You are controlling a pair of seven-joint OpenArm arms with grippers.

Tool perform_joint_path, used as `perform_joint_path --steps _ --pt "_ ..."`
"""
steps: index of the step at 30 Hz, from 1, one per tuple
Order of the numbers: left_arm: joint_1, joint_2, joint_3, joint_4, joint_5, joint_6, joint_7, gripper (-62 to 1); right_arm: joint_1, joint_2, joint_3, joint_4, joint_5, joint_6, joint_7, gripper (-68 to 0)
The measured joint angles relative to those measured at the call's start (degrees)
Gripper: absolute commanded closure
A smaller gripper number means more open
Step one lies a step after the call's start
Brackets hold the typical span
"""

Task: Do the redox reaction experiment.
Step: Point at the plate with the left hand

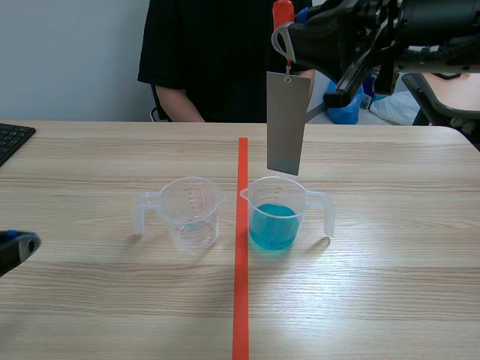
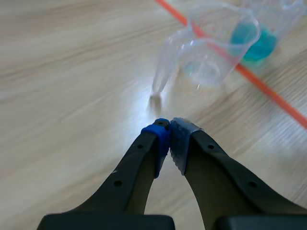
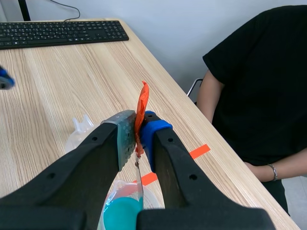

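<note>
A grey metal strip (image 1: 286, 124) hangs upright from an orange tab (image 1: 282, 13) above the beaker of blue liquid (image 1: 274, 216); its lower end is just over the rim. My right gripper (image 3: 138, 130) is raised and shut on the orange tab (image 3: 141, 111), with the blue-filled beaker (image 3: 123, 211) below it. An empty clear beaker (image 1: 192, 211) stands left of the red tape line. My left gripper (image 2: 169, 128) is shut on nothing, low over the table, a short way from the empty beaker's handle (image 2: 162, 76). In the scene view only its tip (image 1: 16, 249) shows at the left edge.
A person in a black shirt (image 1: 206, 60) sits across the table, arm (image 3: 211, 98) near the far edge. A black keyboard (image 1: 11, 140) lies at the far left of the table. A red tape line (image 1: 241, 255) runs between the beakers.
</note>
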Motion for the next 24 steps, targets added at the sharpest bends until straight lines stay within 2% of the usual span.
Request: perform_joint_path --steps 3,8,12,18,20,24 --pt "7.1 1.3 -5.9 0.0 2.9 1.4 -3.0 -2.8 0.0 0.0 0.0 0.0 0.0 0.0 0.0 -1.5" --pt "16.5 6.3 -14.6 0.0 12.5 4.9 -8.4 -2.8 0.0 0.0 0.0 0.0 0.0 0.0 0.0 -1.5" --pt "23.0 10.2 -17.4 0.1 20.6 9.2 -13.4 -2.8 0.0 0.0 0.0 0.0 0.0 0.0 0.0 -1.5" --pt "30.7 13.7 -18.2 0.5 25.9 18.5 -22.1 -2.8 0.0 0.0 0.0 0.0 0.0 0.0 0.0 -1.5" --pt "32.5 14.6 -18.4 0.9 26.1 20.7 -22.7 -2.8 0.0 0.0 0.0 0.0 0.0 0.0 0.0 -1.5" --pt "36.1 15.8 -19.3 2.4 26.0 22.5 -25.6 -2.8 0.0 0.0 0.0 0.0 0.0 0.0 0.0 -1.5"
